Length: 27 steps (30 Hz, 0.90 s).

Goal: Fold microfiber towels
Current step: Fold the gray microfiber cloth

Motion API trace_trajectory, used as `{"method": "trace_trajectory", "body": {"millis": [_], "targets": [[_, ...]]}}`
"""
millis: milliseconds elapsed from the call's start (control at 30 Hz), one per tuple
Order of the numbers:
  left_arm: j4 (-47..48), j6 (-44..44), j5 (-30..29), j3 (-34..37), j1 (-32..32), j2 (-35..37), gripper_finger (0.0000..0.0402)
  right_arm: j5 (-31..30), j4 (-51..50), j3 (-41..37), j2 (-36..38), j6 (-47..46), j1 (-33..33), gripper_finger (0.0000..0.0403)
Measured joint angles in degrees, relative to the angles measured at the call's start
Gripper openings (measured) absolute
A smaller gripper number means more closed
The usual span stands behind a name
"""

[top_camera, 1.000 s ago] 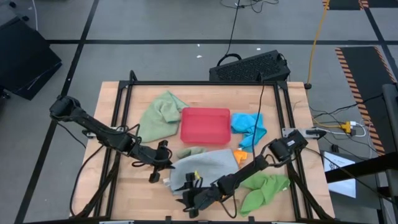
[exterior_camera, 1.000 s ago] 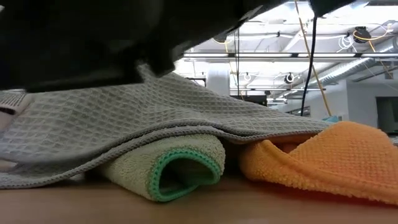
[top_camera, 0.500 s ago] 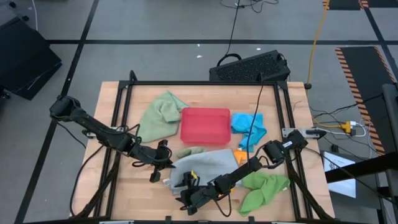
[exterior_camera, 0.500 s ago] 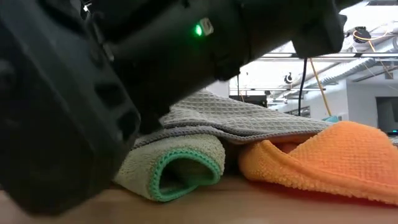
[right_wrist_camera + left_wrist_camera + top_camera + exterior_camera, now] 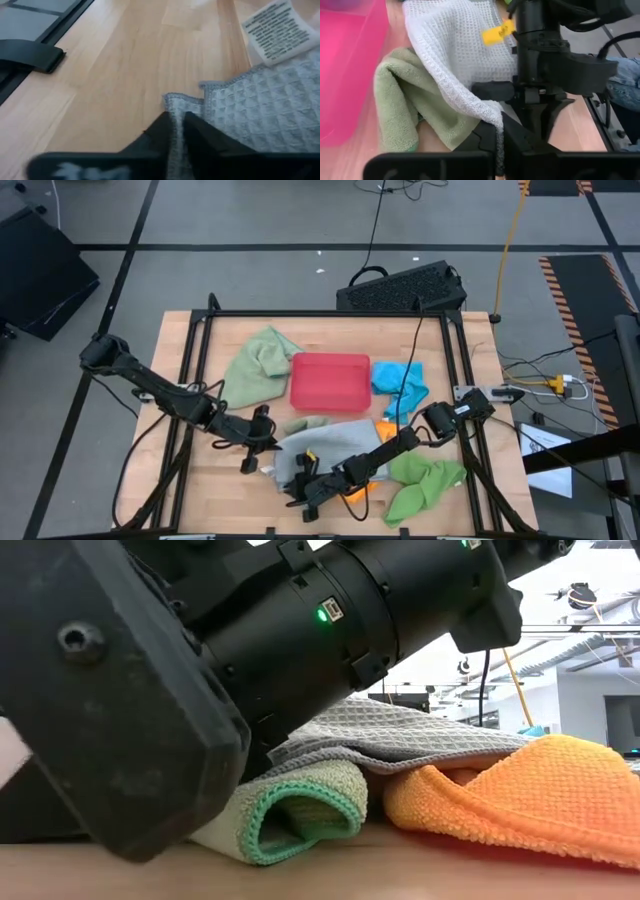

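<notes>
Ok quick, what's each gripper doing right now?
Left gripper: shut on a corner of the grey towel.
Right gripper: shut on the grey towel's near corner.

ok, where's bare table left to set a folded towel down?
Free: the near-left corner of the table, beside the grey towel, and the far strip beyond the red tray. Crowded: centre and right, where blue, orange and bright green towels bunch, and both grippers, left and right, pinch the grey towel's left edge.

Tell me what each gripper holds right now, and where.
Both grip the grey waffle-weave towel: the left gripper pinches a corner of its hem, and the right gripper pinches another corner of the hem.
</notes>
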<state>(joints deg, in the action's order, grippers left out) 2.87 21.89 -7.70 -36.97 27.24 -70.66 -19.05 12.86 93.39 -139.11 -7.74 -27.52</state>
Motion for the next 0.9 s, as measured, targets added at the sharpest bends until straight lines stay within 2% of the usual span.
{"method": "trace_trajectory", "body": {"millis": [100,267,367,600,767,900], "targets": [[0.1,1.4,-0.1,0.0,1.4,-0.6,0.0022,0.6,-0.9,-0.1,0.5,-0.2,-0.3,0.0006],[0.1,6.4,-2.9,0.4,5.7,-2.7,0.0025,0.4,-8.3,-0.2,3.3,-0.6,-1.3,0.0013],[-1.6,8.9,-6.2,0.4,8.2,-4.6,0.0025,3.5,-11.0,-0.3,4.6,-0.6,-1.5,0.0013],[-8.6,11.9,-8.9,0.4,12.1,-10.1,0.003,4.2,-10.7,-0.4,5.2,-1.3,-2.3,0.0053],[-8.2,11.8,-9.6,0.4,12.6,-11.4,0.0089,4.2,-10.5,-0.4,5.2,-1.9,-2.6,0.0088],[-0.1,11.4,-15.6,0.4,11.4,-9.0,0.0156,4.3,-10.4,-0.4,5.2,-1.8,-2.8,0.0099]]}}
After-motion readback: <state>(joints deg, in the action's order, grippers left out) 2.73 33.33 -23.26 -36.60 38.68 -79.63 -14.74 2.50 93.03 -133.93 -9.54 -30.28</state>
